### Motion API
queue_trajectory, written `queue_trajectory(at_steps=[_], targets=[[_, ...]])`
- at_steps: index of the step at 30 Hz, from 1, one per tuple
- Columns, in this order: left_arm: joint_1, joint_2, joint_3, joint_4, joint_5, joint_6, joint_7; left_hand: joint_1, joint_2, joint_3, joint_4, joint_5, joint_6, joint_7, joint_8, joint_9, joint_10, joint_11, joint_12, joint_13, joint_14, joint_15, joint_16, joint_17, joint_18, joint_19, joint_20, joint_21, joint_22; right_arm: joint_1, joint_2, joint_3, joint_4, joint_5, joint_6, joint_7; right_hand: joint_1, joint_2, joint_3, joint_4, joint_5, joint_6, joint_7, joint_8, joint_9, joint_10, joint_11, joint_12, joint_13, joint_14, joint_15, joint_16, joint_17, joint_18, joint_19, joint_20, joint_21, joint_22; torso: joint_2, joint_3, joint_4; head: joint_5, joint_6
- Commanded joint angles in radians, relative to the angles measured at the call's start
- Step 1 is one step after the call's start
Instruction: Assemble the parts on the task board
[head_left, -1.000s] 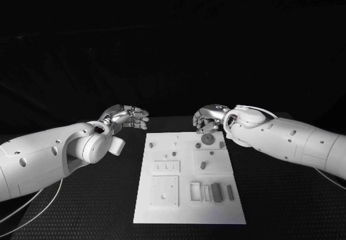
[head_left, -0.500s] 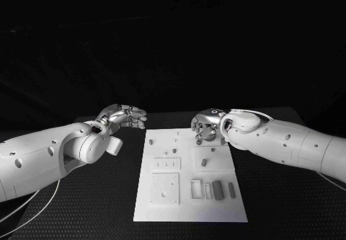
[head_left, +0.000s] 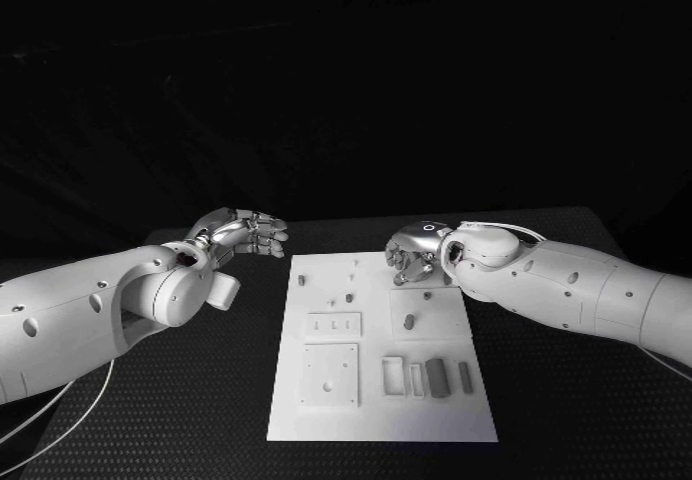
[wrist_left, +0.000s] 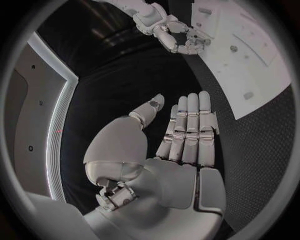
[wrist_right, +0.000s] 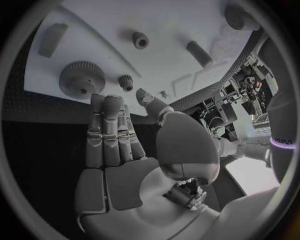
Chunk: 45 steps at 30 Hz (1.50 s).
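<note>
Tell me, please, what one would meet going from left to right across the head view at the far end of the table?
Left arm → left hand, held off the board's left side → task board → right hand, over the board's far right corner → right arm.

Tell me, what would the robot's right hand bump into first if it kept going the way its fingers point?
Probably the large toothed grey gear lying on the white task board: the right hand has its fingertips aimed just beside it. Depth is unclear, so it might pass above.
</note>
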Motion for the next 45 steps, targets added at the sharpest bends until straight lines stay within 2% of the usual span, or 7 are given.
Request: queue_trajectory(at_steps=[1, 16, 28, 35, 45], targets=[[0.002, 0.006, 0.001, -0.006, -0.003, 0.017, 0.004, -0.011, -0.003, -0.002, 0.003, 0.005, 0.001, 0.004, -0.005, -0.002, 0.002, 0.004, -0.005, 0.002, 0.006, 0.002, -0.006, 0.002, 0.004, 0.004, -0.002, -0.004, 0.001, -0.003, -0.002, -0.001, 0.003, -0.023, 0.031, -0.007, -0.002, -0.009, 0.006, 0.003, 0.003, 0.007, 0.001, -0.008, 0.001, 0.006, 0.000, -0.005, -0.001, 0.001, 0.004, 0.007, 0.001, 0.016, -0.005, -0.007, 0.007, 0.026, 0.009, 0.0047, 0.0033, -0.002, 0.002], [0.002, 0.004, 0.001, -0.010, -0.003, 0.020, 0.002, -0.014, -0.004, -0.003, 0.005, 0.005, 0.001, 0.005, -0.008, -0.001, 0.002, 0.005, -0.009, 0.005, 0.005, 0.002, -0.009, 0.007, 0.004, 0.004, -0.002, -0.005, 0.002, -0.008, -0.006, -0.003, 0.000, -0.054, 0.051, -0.019, -0.001, -0.017, 0.012, 0.001, 0.003, 0.007, 0.002, -0.014, 0.003, 0.005, 0.001, -0.013, -0.004, -0.004, 0.005, 0.015, 0.003, 0.016, -0.010, -0.008, 0.019, 0.026, 0.020, 0.0108, 0.0050, -0.004, 0.005], [0.002, 0.005, 0.001, -0.009, -0.003, 0.023, 0.001, -0.016, -0.004, -0.003, 0.007, 0.004, 0.001, 0.005, -0.009, -0.001, 0.002, 0.005, -0.011, 0.006, 0.006, 0.002, -0.011, 0.009, 0.004, 0.004, -0.002, -0.006, 0.003, -0.014, 0.006, -0.006, -0.005, -0.063, 0.040, -0.021, 0.011, -0.003, 0.014, -0.002, 0.002, 0.021, -0.003, -0.014, 0.010, 0.020, -0.003, -0.013, -0.001, -0.002, 0.001, 0.039, 0.010, 0.016, -0.012, -0.011, 0.048, 0.027, 0.028, 0.0147, 0.0077, -0.006, 0.008], [0.002, 0.005, 0.001, -0.010, -0.003, 0.022, 0.000, -0.017, -0.003, -0.003, 0.008, 0.004, 0.001, 0.005, -0.010, -0.001, 0.003, 0.005, -0.013, 0.007, 0.006, 0.002, -0.012, 0.010, 0.004, 0.003, -0.002, -0.006, 0.003, -0.014, 0.011, -0.006, -0.005, -0.068, 0.053, -0.018, 0.005, 0.013, 0.013, -0.002, 0.003, 0.041, -0.011, -0.013, 0.017, 0.044, -0.011, -0.009, 0.007, 0.001, -0.007, 0.071, 0.020, 0.016, -0.011, -0.017, 0.080, 0.027, 0.033, 0.0154, 0.0084, -0.007, 0.006], [0.002, 0.010, 0.001, -0.016, -0.003, 0.023, 0.001, -0.016, -0.003, -0.002, 0.008, 0.004, 0.001, 0.005, -0.011, -0.001, 0.003, 0.005, -0.014, 0.009, 0.006, 0.002, -0.014, 0.012, 0.004, 0.003, -0.002, -0.007, 0.004, -0.014, 0.011, -0.007, 0.004, -0.067, 0.052, -0.013, -0.003, 0.012, 0.012, 0.000, 0.002, 0.050, -0.014, -0.014, 0.020, 0.052, -0.013, -0.009, 0.012, -0.004, -0.009, 0.085, 0.023, 0.016, -0.016, -0.019, 0.097, 0.026, 0.035, 0.0157, 0.0070, -0.005, 0.001]])
